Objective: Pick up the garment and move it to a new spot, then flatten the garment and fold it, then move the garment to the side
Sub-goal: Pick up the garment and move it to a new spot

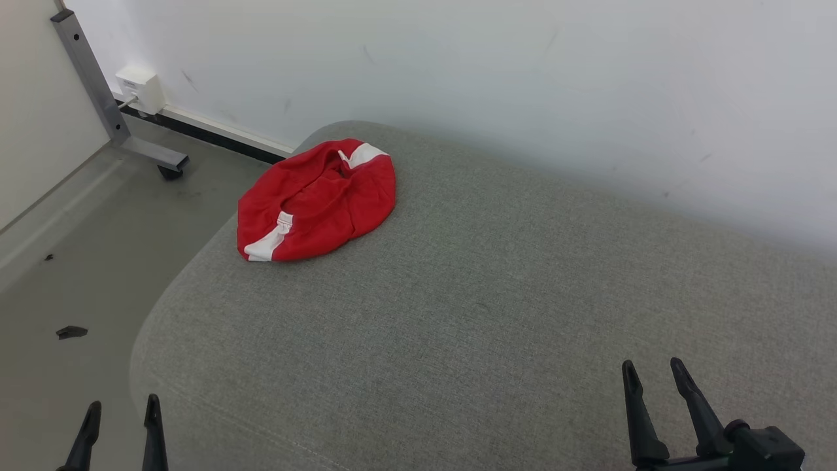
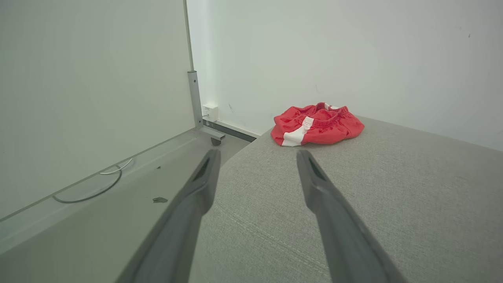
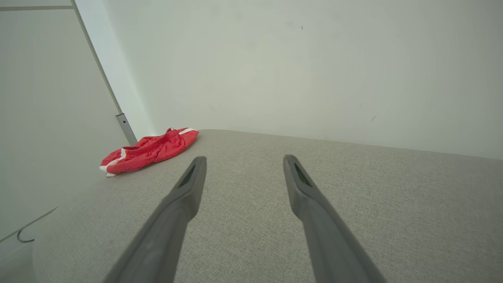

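The garment [image 1: 318,201] is a pair of red shorts with white side stripes, lying crumpled near the far left corner of a grey upholstered surface [image 1: 497,294]. In the left wrist view the garment [image 2: 317,124] lies ahead, slightly right of my fingers; in the right wrist view the garment [image 3: 149,149] is far to the left. My left gripper [image 1: 123,405] stands open at the lower left, over the surface's near left edge, with nothing in it. Open and empty too, my right gripper [image 1: 652,369] is at the lower right, far from the garment.
A white wall [image 1: 523,78] runs close behind the surface. Left of the surface the floor [image 1: 78,275] drops away, with a grey metal leg on a caster [image 1: 171,171], a white wall box [image 1: 138,87], a cable [image 2: 94,188] and small dark debris [image 1: 70,331].
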### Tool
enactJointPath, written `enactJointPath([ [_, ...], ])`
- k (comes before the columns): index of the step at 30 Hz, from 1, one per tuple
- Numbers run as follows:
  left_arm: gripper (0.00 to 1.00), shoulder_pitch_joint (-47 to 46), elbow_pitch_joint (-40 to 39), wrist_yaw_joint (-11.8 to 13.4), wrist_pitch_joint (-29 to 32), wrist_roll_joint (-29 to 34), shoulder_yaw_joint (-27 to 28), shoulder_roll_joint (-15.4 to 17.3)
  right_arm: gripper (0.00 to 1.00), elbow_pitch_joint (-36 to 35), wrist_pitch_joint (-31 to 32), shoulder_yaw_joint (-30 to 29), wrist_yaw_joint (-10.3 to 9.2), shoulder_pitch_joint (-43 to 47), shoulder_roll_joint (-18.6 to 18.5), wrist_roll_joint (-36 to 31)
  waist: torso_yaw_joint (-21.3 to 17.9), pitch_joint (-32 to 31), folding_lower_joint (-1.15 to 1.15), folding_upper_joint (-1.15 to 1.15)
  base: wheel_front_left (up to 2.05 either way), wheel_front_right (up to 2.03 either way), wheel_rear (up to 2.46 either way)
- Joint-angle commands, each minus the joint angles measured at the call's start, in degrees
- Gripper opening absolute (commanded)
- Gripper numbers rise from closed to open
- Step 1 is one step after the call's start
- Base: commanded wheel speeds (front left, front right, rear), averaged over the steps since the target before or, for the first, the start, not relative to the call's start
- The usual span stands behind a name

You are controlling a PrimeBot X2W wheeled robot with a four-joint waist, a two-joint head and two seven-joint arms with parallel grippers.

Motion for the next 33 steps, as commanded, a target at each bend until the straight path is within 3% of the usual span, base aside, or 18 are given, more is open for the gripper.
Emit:
enactJointPath([
  [1,1.00,0.33,-0.26,0.34,-0.01,-0.16,0.34,0.01,1.00,0.13,0.01,0.18,-0.13,-0.43,-0.43,0.15,0.04,0.06,-0.01,0.00,0.00,0.00,0.00],
  [10,1.00,-4.47,2.70,-0.48,0.42,-1.24,-0.36,1.38,1.00,-0.03,0.01,-0.82,-0.13,0.03,-0.88,-0.52,-1.84,0.44,-0.01,0.00,0.00,0.00,0.00],
  [24,1.00,-33.06,12.61,-1.49,1.28,-5.14,-0.87,6.68,1.00,-3.49,0.04,-7.16,-0.13,-5.21,-5.23,-2.72,-17.25,13.39,-0.01,0.00,0.00,0.00,0.00],
  [33,1.00,-49.93,22.60,-1.73,3.25,-7.04,0.36,11.99,1.00,-7.25,0.14,-12.38,-0.12,-6.57,-4.96,-4.26,-24.59,20.27,-0.01,0.00,0.00,0.00,0.00],
])
